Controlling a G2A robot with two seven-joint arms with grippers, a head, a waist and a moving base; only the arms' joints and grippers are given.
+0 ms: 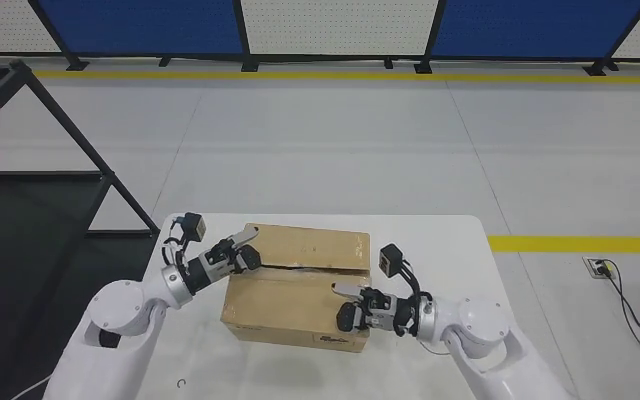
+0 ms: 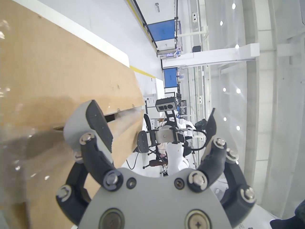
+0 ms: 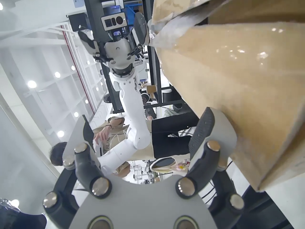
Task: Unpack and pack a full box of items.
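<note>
Top view: the box [image 1: 300, 295] lies long axis side to side on the tabletop [image 1: 440, 240], between your two tools, and its seam [image 1: 300, 266] runs the same way.
Left wrist view: your left tool [image 2: 153, 120] is spread wide and empty, at the seam's end.
Right wrist view: your right tool [image 3: 145, 125] is also wide and empty, with one finger by the box's corner. I judge the left tool nearer the seam.

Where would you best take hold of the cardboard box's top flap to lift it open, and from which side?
Probably its free edge at the centre seam, approached from the cardboard box's end beside the open left gripper: the flaps gape slightly there, giving a finger room.
</note>
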